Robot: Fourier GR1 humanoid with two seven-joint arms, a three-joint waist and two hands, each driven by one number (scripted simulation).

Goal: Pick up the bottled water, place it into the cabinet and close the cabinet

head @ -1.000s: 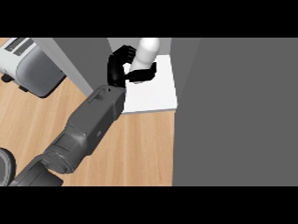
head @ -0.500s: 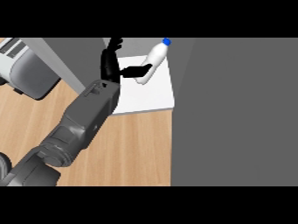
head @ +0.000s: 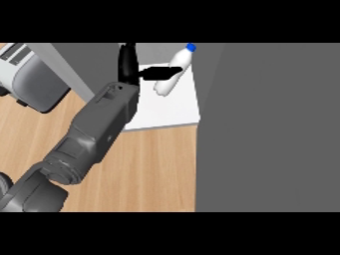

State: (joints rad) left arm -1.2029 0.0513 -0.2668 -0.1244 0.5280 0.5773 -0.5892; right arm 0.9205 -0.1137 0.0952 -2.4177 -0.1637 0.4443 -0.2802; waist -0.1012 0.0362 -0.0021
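The bottle (head: 175, 69) lies aslant over the white shelf (head: 169, 112) of the cabinet, blue cap up toward the far edge and base down toward the arm; a tilt like that comes from the camera's angle, as it has been let go and left to stand. One hand (head: 132, 67) shows, and from the forearm's run up from the lower left I take it for the left one (the other is out of view). Its fingers stand straight up in a dark column, while the thumb reaches across to the right and lies against the bottle's middle; so the hand is mostly open, with thumb and fingers spread apart and the bottle released. The reach is long because the shelf sits back beyond the wooden counter (head: 150, 164). A toaster (head: 25, 74) stands at the left, apart from all this. The grey door (head: 275, 124) at the right seems swung wide, so closing remains to be done.
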